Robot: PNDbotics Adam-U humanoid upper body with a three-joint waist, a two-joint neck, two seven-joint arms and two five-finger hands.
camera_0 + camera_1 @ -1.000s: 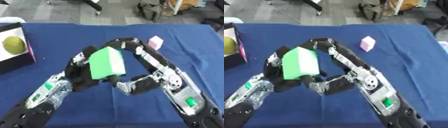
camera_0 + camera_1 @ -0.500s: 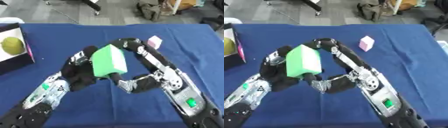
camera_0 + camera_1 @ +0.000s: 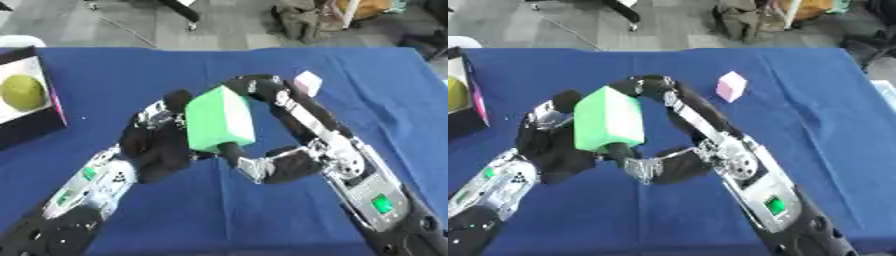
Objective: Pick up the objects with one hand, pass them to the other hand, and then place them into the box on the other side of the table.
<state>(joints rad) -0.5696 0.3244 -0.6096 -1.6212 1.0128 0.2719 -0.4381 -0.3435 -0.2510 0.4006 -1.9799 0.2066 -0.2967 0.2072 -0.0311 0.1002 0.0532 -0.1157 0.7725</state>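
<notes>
You have the green block (image 3: 219, 119) held above the middle of the surface, caught between both hands, which fits the handover step. Your left robot hand (image 3: 162, 142) sits against the block's left and rear faces with fingers curled round it. Your right robot hand (image 3: 262, 167) comes in from below and right; its thumb (image 3: 229, 151) presses the block's lower edge while the long fingers (image 3: 276, 97) arch over the far top corner, so it too is clamped on the block. I judge neither hand has let go, so the pass is not complete.

The blue cloth surface (image 3: 105, 75) lies beneath, with no other item near the hands. A small pink cube (image 3: 731, 86) rests further back to the right, just behind the right arm. At the far left edge stands the open box (image 3: 26, 100), holding a yellow-green ball (image 3: 22, 92). Beyond the surface, grey floor and chair legs (image 3: 179, 12) show.
</notes>
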